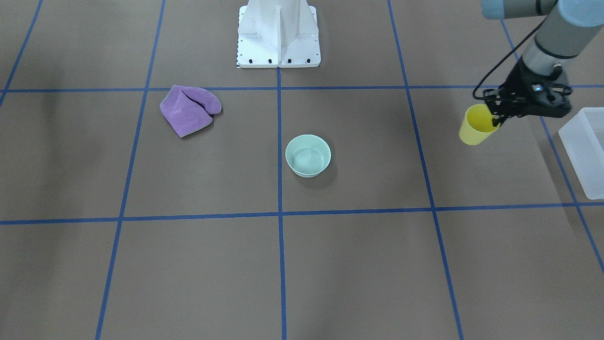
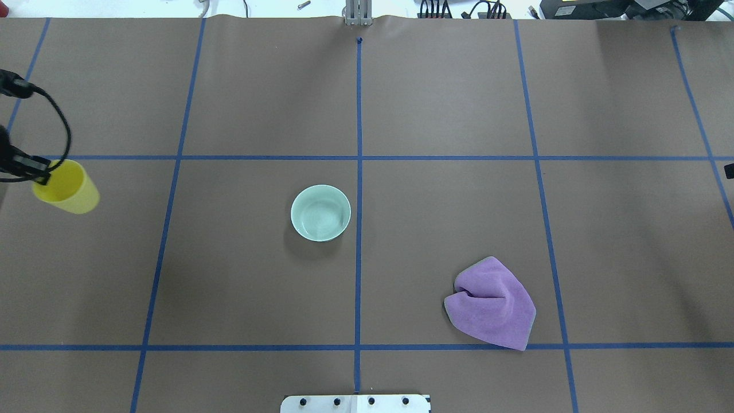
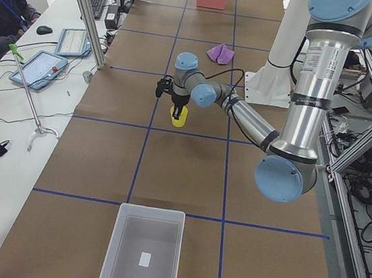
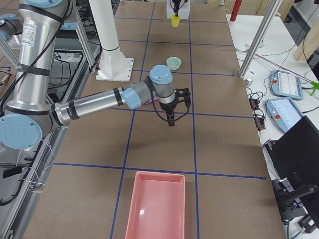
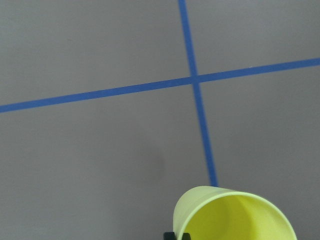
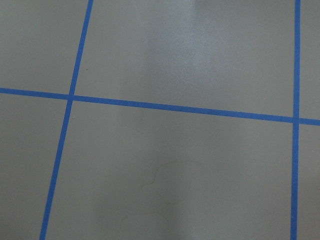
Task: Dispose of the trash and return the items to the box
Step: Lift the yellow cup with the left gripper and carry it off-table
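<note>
My left gripper [image 1: 495,121] is shut on the rim of a yellow cup [image 1: 475,126] and holds it tilted a little above the table. The cup also shows in the overhead view [image 2: 67,188], in the left wrist view [image 5: 235,215] and in the exterior left view [image 3: 178,116]. The frosted white box [image 1: 583,151] stands just beyond the cup at the table's left end; it looks empty in the exterior left view [image 3: 141,252]. My right gripper [image 4: 170,118] hangs over bare table; I cannot tell whether it is open or shut.
A mint green bowl [image 1: 307,156] stands upright at the table's middle [image 2: 320,212]. A crumpled purple cloth [image 1: 189,109] lies on the robot's right side, near its base [image 2: 492,302]. A pink tray [image 4: 155,206] sits at the table's right end.
</note>
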